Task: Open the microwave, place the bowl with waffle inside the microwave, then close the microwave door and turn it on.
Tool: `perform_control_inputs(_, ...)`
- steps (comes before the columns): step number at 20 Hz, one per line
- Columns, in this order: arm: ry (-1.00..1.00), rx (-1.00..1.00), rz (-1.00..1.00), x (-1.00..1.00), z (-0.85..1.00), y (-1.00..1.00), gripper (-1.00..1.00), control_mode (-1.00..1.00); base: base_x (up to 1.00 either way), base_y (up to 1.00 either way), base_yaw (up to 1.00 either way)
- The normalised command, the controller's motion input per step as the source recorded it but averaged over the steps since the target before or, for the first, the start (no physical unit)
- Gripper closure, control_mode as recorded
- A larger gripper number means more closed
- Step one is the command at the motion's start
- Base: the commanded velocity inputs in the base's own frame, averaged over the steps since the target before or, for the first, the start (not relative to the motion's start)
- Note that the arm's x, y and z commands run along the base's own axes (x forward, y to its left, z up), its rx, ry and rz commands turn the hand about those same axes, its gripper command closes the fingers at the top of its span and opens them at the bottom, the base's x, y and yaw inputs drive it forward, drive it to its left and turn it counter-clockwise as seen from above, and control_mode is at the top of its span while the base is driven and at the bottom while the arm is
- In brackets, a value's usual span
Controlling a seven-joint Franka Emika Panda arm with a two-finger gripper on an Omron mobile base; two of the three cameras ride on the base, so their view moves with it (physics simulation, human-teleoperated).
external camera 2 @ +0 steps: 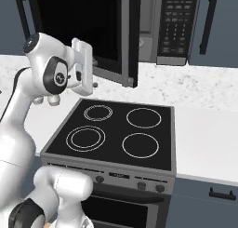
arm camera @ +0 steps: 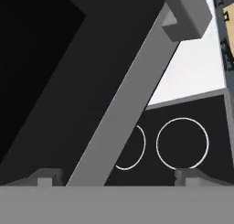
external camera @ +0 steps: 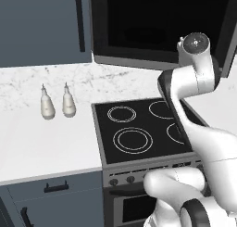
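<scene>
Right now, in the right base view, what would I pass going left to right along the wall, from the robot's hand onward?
White two-finger gripper → open black glass microwave door → grey microwave button panel → blue-grey cabinet door with dark handle.

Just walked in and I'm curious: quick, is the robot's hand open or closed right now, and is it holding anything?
Hand: open, holding nothing; its fingertips straddle the grey edge of the swung-out microwave door without gripping it.

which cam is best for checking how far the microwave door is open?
Right base view: the microwave door stands swung out at an angle, beside the button panel. Left base view shows its dark glass front. Hand view shows its grey lower edge close up.
</scene>
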Motion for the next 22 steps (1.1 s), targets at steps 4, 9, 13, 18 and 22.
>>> perform_control_inputs(4,-0.08,0.28,0.18,0.81,-0.22,-0.23,-1.0,-1.0,0.0,0.0,0.0)
perform_control_inputs(9,-0.02,0.28,0.11,0.79,0.16,0.0,-1.0,-1.0,0.0,0.0,0.0)
perform_control_inputs(13,-0.03,0.23,0.09,0.74,0.19,0.0,-1.0,-1.0,0.0,0.0,0.0)
perform_control_inputs(18,-0.25,0.19,0.12,0.62,0.0,0.0,-1.0,-1.0,0.0,0.0,0.0)
perform_control_inputs(22,-0.26,0.18,0.14,0.59,0.0,0.0,-1.0,-1.0,0.0,0.0,0.0)
